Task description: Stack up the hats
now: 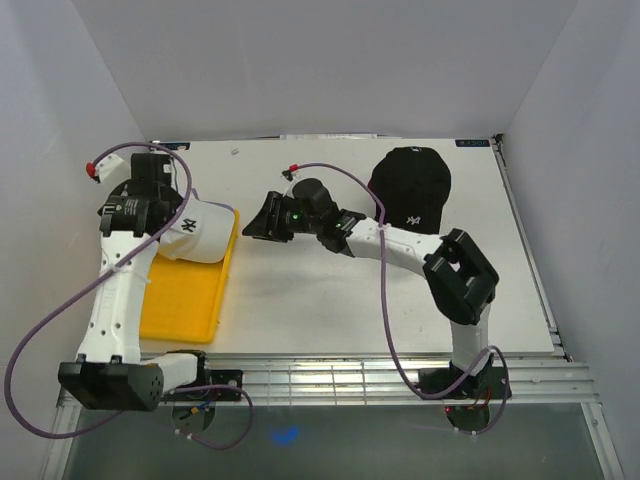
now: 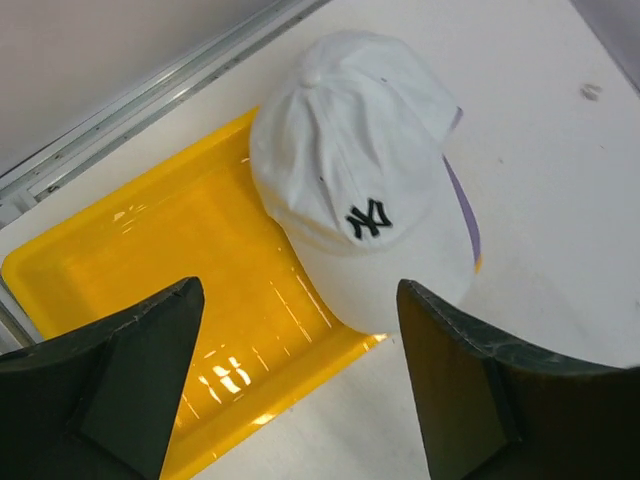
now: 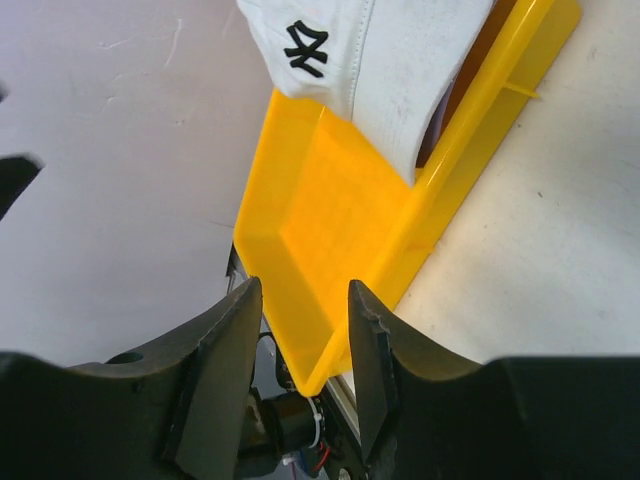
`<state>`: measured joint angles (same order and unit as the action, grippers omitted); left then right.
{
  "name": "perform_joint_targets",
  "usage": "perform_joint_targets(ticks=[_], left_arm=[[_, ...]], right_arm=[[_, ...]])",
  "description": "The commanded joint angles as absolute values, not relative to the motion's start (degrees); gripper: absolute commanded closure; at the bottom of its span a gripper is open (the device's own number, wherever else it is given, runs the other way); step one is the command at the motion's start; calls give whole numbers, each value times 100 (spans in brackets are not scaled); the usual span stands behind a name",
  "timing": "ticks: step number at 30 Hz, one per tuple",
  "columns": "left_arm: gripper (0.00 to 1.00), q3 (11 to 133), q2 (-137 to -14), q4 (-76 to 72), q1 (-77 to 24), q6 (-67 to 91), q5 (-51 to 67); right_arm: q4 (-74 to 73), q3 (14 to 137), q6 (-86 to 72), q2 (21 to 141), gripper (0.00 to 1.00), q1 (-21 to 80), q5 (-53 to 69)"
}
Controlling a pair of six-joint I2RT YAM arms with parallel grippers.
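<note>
1. Left jaws hover beside white cap (image 1: 200, 232) on yellow tray (image 1: 185, 300); black cap (image 1: 412, 185) lies well apart on desk (image 1: 300, 320).
2. Left jaws are spread wide, with white cap ahead between them, overhanging the tray rim.
3. Right jaws are narrowly parted and empty; white cap is seen beyond them.

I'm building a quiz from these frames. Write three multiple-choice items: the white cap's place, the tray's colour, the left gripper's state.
1. Where does the white cap lie?
A. on the far end of the tray
B. on top of the black cap
C. on a wire stand

2. What colour is the tray?
A. blue
B. yellow
C. green

3. How is the left gripper?
A. shut on the white cap
B. shut on the tray's rim
C. open

Answers: 1 A, it rests on the tray, the black cap lying apart; 2 B, yellow in every view; 3 C, its fingers stand wide apart, holding nothing.
</note>
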<state>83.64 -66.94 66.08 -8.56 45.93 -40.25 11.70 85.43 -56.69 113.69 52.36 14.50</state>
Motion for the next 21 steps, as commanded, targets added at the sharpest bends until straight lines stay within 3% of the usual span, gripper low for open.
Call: perform_joint_targets(ticks=[1,7,21], left_arm=[[14,8131,-6838,5610,488,3913,-3141],[22,8192,-7830,4967,2106,3788,-1312],[20,7796,-8701,3955,2654,3559,193]], right_arm=[[1265,7808,-5353,10601,54,5168,1292],[1231,6927,-5028,9423,54,5036,1318],[765,6188,-4351,7858,52,4948,1423]])
